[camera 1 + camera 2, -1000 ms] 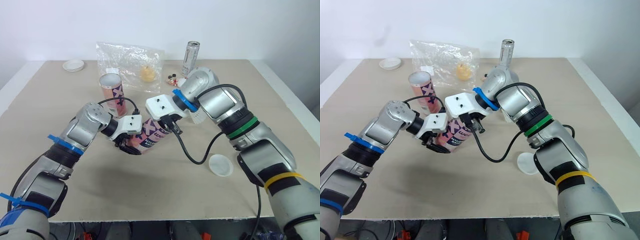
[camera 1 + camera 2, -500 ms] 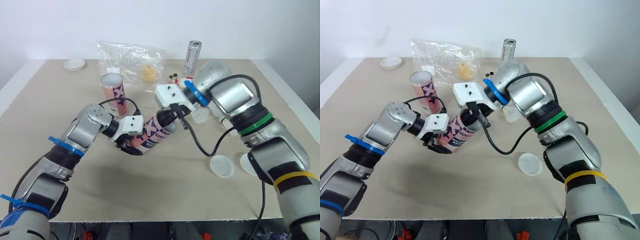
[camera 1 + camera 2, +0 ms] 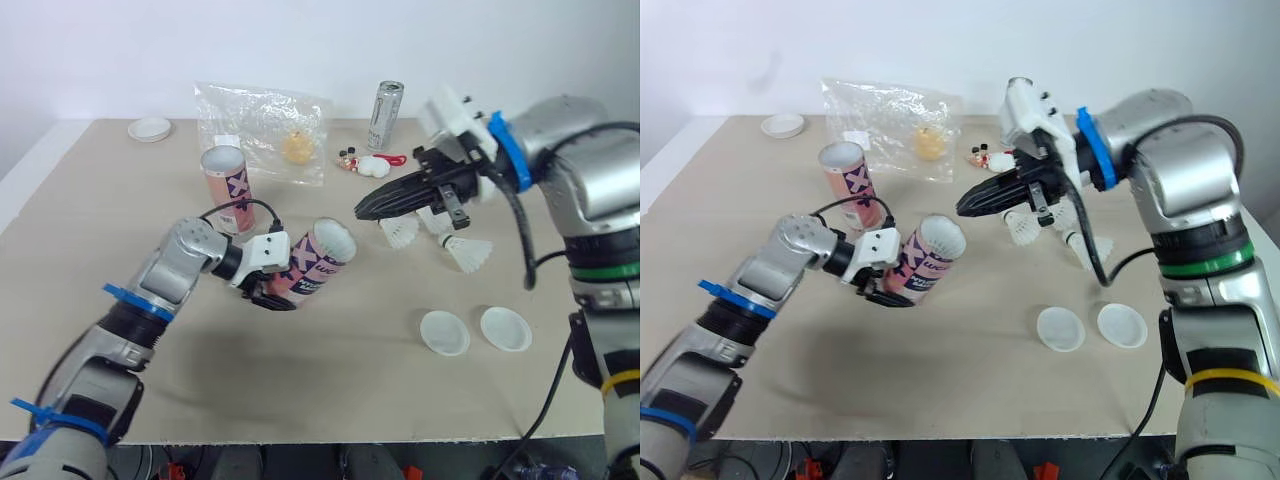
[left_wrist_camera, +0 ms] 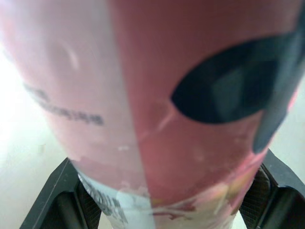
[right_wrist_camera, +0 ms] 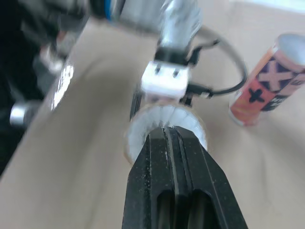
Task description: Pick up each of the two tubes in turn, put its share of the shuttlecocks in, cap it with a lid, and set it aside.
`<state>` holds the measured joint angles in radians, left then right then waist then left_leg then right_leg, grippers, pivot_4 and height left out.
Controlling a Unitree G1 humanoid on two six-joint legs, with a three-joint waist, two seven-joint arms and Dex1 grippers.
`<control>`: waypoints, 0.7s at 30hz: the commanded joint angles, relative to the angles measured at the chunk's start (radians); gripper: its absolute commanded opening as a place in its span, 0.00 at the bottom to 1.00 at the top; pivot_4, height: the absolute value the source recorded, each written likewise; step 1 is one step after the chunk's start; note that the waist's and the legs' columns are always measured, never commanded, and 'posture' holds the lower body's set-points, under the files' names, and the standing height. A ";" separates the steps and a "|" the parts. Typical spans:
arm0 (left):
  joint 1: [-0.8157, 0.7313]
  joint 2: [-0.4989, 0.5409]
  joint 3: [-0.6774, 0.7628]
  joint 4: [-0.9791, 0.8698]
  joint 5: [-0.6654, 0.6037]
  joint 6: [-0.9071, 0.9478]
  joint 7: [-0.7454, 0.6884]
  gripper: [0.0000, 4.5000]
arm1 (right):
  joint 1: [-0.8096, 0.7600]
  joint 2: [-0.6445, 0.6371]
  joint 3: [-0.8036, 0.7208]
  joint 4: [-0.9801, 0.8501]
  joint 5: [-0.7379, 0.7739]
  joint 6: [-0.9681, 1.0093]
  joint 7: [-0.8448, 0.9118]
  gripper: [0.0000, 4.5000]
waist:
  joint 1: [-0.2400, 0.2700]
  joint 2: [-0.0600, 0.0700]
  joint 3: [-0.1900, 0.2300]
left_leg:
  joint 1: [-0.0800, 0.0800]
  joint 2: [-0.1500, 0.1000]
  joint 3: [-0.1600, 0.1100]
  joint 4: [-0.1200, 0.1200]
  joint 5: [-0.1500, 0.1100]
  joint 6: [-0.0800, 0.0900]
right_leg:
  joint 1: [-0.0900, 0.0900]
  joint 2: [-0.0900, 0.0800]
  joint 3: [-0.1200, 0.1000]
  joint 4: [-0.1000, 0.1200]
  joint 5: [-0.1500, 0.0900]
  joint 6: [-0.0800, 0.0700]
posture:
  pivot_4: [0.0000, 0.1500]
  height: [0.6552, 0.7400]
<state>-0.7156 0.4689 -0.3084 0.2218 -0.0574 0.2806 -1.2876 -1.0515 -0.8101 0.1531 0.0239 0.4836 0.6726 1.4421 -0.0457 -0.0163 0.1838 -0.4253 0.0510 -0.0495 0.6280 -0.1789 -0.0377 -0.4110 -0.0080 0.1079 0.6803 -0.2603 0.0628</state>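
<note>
Beige surface (image 3: 300,400), white wall behind. Left claw (image 3: 264,291) was clamped on the base of the tube (image 3: 312,265), held low over the surface. The tube's long axis was tilted, its mouth up and toward the robot's right, with white feathers showing inside. Right claw (image 3: 362,210) was pinched closed and empty, raised just right of the mouth, tips pointing at it. Three loose shuttlecocks (image 3: 400,231) lay under the right arm, so that arm was nearer. Two lids (image 3: 443,332) were nearer the robot. Second tube (image 3: 225,185) stood upright behind.
</note>
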 commanded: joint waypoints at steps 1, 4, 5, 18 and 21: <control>0.068 -0.071 0.104 -0.089 -0.100 0.000 0.115 0.72 | 0.116 -0.020 -0.160 -0.144 0.081 0.097 -0.138 0.01 | 0.001 0.000 0.000 | -0.001 0.000 -0.001 0.000 0.000 0.000 | 0.000 0.000 0.000 -0.001 0.000 0.000 | 1.00 1.00; 0.161 -0.124 0.131 -0.145 -0.126 -0.041 0.197 0.72 | 0.242 -0.034 -0.231 -0.237 0.114 0.153 -0.219 0.01 | -0.002 0.000 0.000 | -0.003 0.000 0.000 0.001 0.000 0.000 | -0.004 0.000 0.001 0.001 0.003 -0.004 | 1.00 1.00; 0.183 -0.135 0.136 -0.154 -0.129 -0.055 0.219 0.72 | 0.271 -0.038 -0.247 -0.257 0.125 0.168 -0.238 0.01 | -0.002 0.000 0.000 | -0.003 0.000 0.000 0.000 0.000 0.000 | -0.004 0.000 0.001 0.001 0.003 -0.004 | 1.00 1.00; 0.326 -0.196 0.080 -0.050 -0.045 -0.374 0.343 0.72 | 0.531 -0.163 -0.300 -0.290 0.128 0.161 -0.283 0.01 | -0.001 0.000 0.001 | 0.001 -0.001 0.002 0.005 0.000 0.000 | 0.001 0.000 0.003 -0.001 0.002 -0.001 | 1.00 1.00; 0.318 -0.180 0.051 -0.012 -0.021 -0.433 0.321 0.72 | 0.553 -0.243 -0.254 -0.266 0.092 0.170 -0.254 0.15 | -0.001 0.000 0.000 | 0.001 -0.001 0.003 0.006 0.000 0.000 | 0.001 0.000 0.004 -0.001 0.002 -0.001 | 1.00 1.00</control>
<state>-0.3883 0.2796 -0.2448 0.2011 -0.0941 -0.1089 -0.9546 -0.5045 -1.0184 -0.1086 -0.2480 0.5987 0.8500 1.1687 -0.0472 -0.0166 0.1842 -0.4242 0.0499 -0.0467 0.6336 -0.1789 -0.0381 -0.4096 -0.0077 0.1119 0.6789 -0.2581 0.0615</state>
